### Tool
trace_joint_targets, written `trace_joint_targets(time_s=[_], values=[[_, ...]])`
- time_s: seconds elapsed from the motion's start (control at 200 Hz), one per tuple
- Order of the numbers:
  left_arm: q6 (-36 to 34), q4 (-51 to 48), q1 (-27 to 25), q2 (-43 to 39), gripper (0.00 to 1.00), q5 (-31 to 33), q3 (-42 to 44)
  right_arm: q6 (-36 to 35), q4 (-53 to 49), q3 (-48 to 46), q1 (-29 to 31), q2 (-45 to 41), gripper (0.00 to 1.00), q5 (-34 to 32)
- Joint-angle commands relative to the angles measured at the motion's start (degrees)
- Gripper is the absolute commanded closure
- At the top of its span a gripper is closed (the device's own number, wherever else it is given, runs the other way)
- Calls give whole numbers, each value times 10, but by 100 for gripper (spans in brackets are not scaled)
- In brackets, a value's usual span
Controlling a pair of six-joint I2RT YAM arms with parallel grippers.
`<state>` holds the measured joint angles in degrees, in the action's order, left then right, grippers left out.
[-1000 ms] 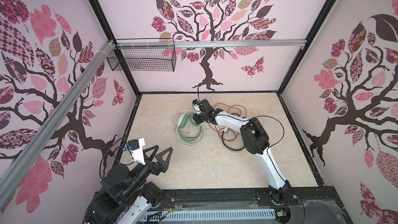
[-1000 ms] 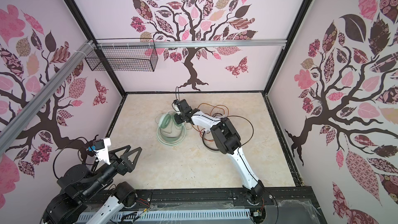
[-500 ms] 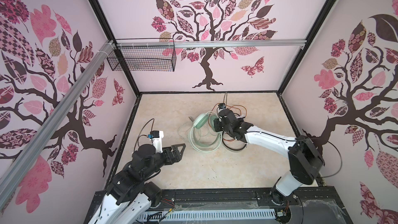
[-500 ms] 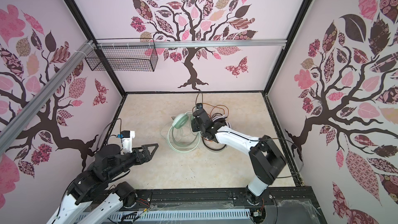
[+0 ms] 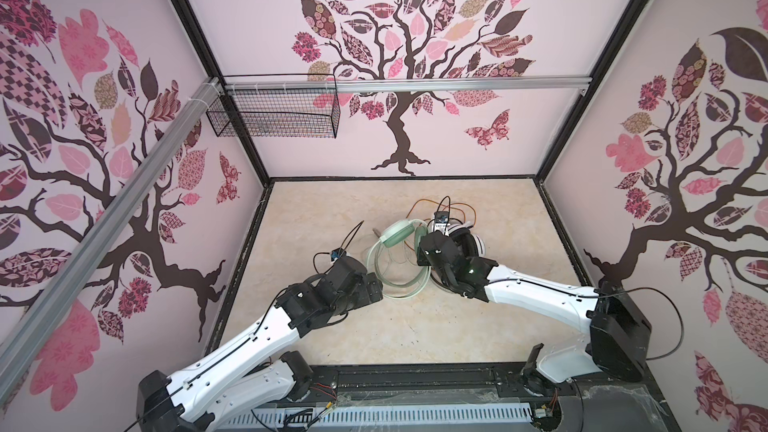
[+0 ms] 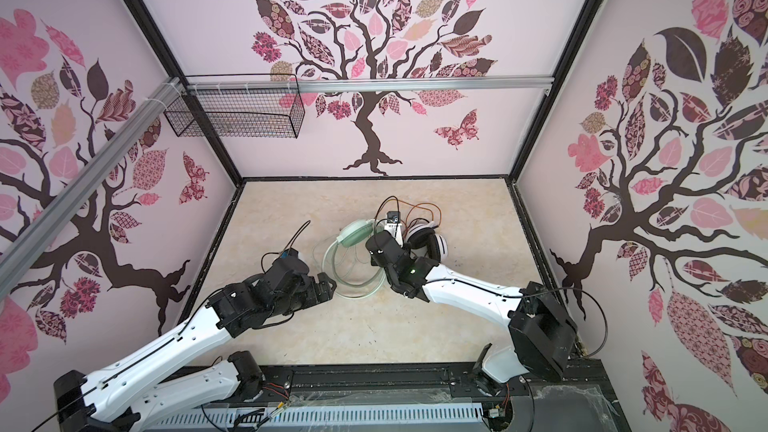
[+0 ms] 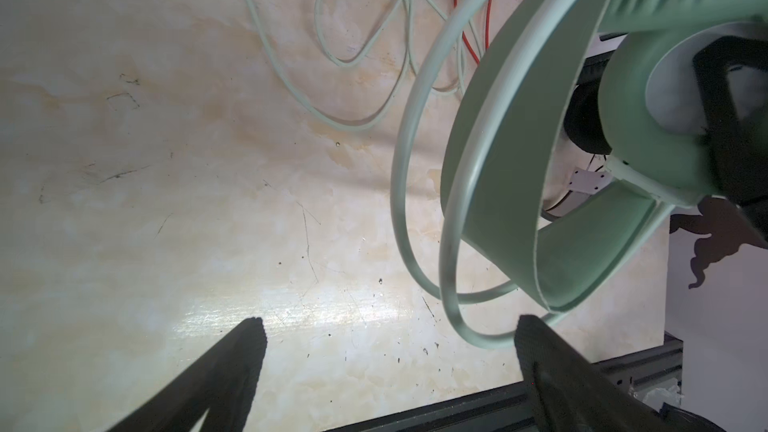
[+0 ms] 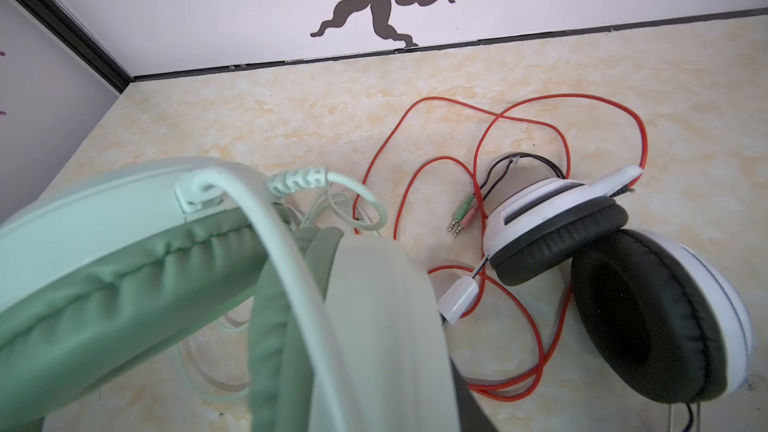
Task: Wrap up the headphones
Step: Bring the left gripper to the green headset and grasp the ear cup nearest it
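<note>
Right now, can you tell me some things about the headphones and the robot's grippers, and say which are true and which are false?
The left gripper is open and holds nothing. True.
The right gripper grips the mint-green headphones. True.
The orange-red cord is wound neatly round the white headphones. False: it lies in loose loops on the table.
The white headphones have green pads. False: the pads are black.

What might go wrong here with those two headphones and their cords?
The right claw holds the green headphones, yet their pale cord lies mixed with the red cord; pulling may drag the white headphones along. The open left claw sits by the thin headband hoops and may snag them.
</note>
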<state>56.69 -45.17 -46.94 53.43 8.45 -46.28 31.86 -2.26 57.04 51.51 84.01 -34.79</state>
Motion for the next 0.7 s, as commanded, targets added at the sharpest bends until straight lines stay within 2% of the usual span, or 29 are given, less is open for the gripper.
trace_joint_targets(time_s=[0.0,0.095,0.195,0.47,0.695], values=[[-9,68,-3,-25,3,21,0,30,21,41,4,17,70,-32],[-5,97,-2,-49,3,37,15,33,24,46,13,23,70,-28],[9,70,2,-45,3,57,3,42,23,53,18,29,70,-27],[8,80,3,-4,3,32,-1,57,25,56,26,23,70,-19],[47,64,6,30,3,43,6,58,21,55,29,9,69,-27]])
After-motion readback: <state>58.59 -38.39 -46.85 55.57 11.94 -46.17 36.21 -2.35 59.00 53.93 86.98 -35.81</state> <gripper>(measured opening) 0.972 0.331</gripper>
